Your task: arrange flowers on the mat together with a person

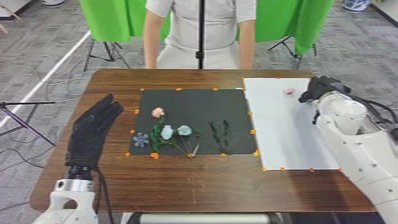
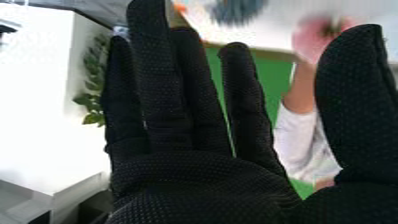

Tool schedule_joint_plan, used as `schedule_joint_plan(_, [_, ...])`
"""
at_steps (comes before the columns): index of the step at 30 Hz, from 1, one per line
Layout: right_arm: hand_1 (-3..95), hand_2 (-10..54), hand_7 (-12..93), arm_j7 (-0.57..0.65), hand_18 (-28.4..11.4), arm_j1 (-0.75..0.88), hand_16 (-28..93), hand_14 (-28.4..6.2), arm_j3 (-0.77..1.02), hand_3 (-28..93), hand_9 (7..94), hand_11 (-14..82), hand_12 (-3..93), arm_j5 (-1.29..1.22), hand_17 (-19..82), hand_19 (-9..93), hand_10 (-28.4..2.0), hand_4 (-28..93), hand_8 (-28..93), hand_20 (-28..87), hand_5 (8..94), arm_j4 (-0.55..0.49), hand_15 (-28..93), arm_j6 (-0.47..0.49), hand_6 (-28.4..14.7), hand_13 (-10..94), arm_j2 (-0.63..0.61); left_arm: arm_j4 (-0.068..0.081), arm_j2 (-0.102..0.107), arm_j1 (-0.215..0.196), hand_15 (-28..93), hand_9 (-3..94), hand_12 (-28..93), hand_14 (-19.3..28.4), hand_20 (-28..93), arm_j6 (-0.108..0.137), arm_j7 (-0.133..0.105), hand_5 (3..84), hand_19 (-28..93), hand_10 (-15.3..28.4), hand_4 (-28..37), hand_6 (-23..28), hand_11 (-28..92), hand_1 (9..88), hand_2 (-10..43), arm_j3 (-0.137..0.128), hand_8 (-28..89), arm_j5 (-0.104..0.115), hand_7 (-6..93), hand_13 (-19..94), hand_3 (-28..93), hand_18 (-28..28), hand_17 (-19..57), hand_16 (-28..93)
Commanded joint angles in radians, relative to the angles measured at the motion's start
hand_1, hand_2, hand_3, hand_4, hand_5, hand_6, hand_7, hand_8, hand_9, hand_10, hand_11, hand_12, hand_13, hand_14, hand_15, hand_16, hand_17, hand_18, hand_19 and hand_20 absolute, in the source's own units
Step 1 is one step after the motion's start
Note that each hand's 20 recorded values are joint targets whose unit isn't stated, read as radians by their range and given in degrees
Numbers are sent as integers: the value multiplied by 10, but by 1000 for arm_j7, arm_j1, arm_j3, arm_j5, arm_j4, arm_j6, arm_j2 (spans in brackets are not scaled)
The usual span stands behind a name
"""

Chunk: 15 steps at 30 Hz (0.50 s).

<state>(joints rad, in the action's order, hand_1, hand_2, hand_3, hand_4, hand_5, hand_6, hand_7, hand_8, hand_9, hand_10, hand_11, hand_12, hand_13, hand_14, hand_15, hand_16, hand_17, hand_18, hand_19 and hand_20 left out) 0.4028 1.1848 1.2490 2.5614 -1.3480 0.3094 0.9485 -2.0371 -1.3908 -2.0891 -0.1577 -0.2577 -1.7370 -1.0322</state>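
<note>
The right black-gloved hand [image 1: 323, 88] is released, fingers straight, by the white rectangular sheet's [image 1: 286, 132] far right corner. Just left of it on the sheet is the small pink flower [image 1: 289, 91], long axis unclear; the left black-gloved hand [image 1: 92, 125] is much farther away.

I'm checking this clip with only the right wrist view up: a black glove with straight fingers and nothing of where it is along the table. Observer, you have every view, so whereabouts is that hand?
Observer: The right hand is at the far right corner of the table, by the far end of the white mat.
Operator: Understood. My view lacks the dark mat too. How is the peach flower placed among the other blooms there?
Observer: The peach flower is the farthest bloom from the robot on the dark mat, beyond the grey-blue flower.
</note>
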Motion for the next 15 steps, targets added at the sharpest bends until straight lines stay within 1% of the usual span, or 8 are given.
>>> schedule_joint_plan(1, [300,-95,174,64,-167,-12,222,-119,-10,738,634,94,143,57,270,373,-161,-275,-124,309,497,46,270,43,25,655,36,10,-13,1,86,421,161,156,158,-13,5,446,17,117,-176,29,96,254,-87,5,-53,-2,89,320,672,139,20,55])
schedule_joint_plan(2, [300,-95,174,68,-168,-1,223,-120,-6,739,634,93,143,60,269,376,-162,-275,-124,309,497,46,273,37,26,656,35,14,-11,6,86,421,161,157,158,-16,9,446,17,117,-176,30,95,254,-87,7,-53,-1,89,320,673,139,19,55])
schedule_joint_plan(3, [309,-95,176,72,-168,3,227,-118,-5,739,642,97,144,57,272,382,-161,-275,-124,310,502,46,285,35,29,665,38,11,-12,2,86,421,160,156,158,-14,7,446,17,117,-176,30,95,254,-88,6,-54,-2,88,319,673,139,19,56])
schedule_joint_plan(5, [327,-95,181,73,-167,20,231,-115,2,740,657,104,146,51,275,400,-157,-273,-127,311,516,43,304,19,34,676,40,13,-11,6,86,420,161,156,158,-18,11,445,17,117,-176,30,95,254,-87,5,-53,-1,88,318,673,139,19,56])
schedule_joint_plan(8, [372,-95,190,81,-170,39,257,-105,-1,745,690,121,150,29,281,471,-132,-277,-137,330,548,50,357,-44,43,707,48,15,-10,8,86,420,161,155,158,-13,9,445,15,116,-175,30,94,255,-87,4,-53,-1,87,318,672,139,19,56])
schedule_joint_plan(10, [402,-95,199,84,-167,56,284,-102,-8,748,723,141,159,15,291,512,-127,-280,-146,340,581,47,447,-103,53,712,49,15,-11,9,86,420,162,156,158,-15,11,445,16,117,-176,30,94,257,-85,4,-53,0,87,319,671,139,19,56])
schedule_joint_plan(13, [438,-95,205,64,-162,75,295,-101,-21,739,768,170,178,28,302,535,-117,-281,-150,360,635,57,587,-207,63,700,48,17,-12,13,85,420,162,156,159,-21,14,444,16,117,-176,30,95,257,-85,5,-53,-2,88,318,670,139,19,56])
schedule_joint_plan(15, [491,-95,206,60,-159,81,297,-99,-25,693,824,139,270,13,306,542,-101,-281,-87,378,689,56,672,-236,66,690,49,15,-12,11,85,420,161,156,159,-20,17,444,16,117,-176,30,94,258,-84,4,-53,-3,88,318,669,139,19,56])
